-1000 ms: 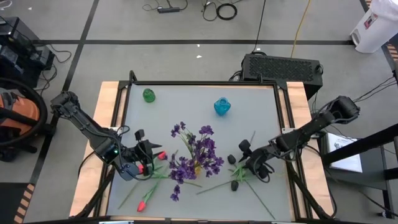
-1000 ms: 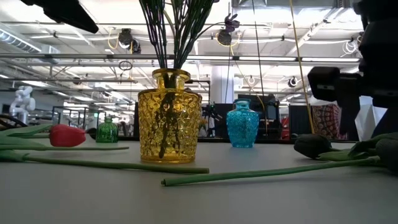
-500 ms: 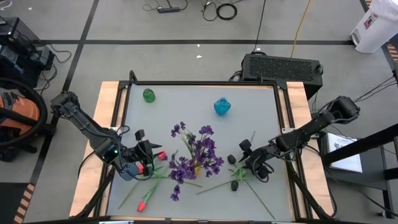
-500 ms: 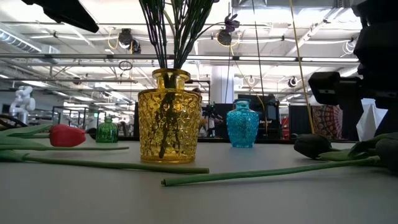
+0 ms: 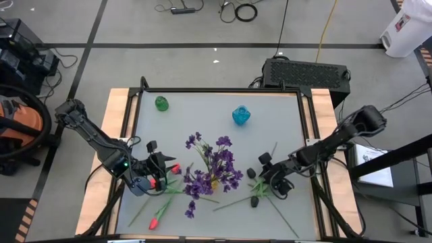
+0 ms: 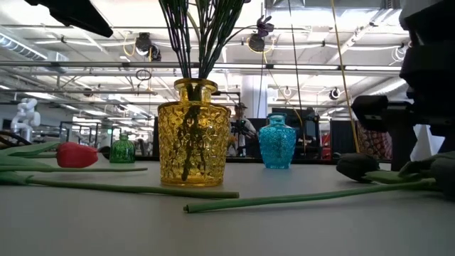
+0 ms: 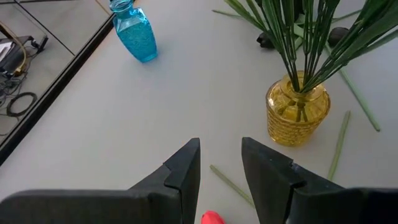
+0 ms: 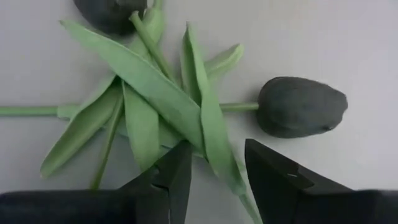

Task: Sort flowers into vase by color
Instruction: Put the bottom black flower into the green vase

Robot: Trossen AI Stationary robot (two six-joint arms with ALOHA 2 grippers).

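Purple sprays (image 5: 214, 164) stand in a yellow glass vase (image 6: 193, 135) at mid table. A red tulip (image 5: 174, 169) lies just ahead of my left gripper (image 5: 163, 165), which is open and held above the table; its head (image 7: 212, 218) shows below the fingers. A second red tulip (image 5: 156, 219) lies near the near edge. Two black-headed tulips (image 5: 251, 173) (image 5: 256, 200) lie on the table with crossed green leaves (image 8: 168, 99). My right gripper (image 8: 217, 174) is open, low over those leaves, beside one black head (image 8: 301, 107).
A small green vase (image 5: 161, 103) and a blue vase (image 5: 241, 115) stand toward the far edge, with bare table between them. Loose green stems (image 6: 213, 192) lie across the near half. A black box (image 5: 305, 73) sits beyond the far right corner.
My right gripper has come down a little toward the black tulips and their leaves, staying open. The flowers and vases lie as before.
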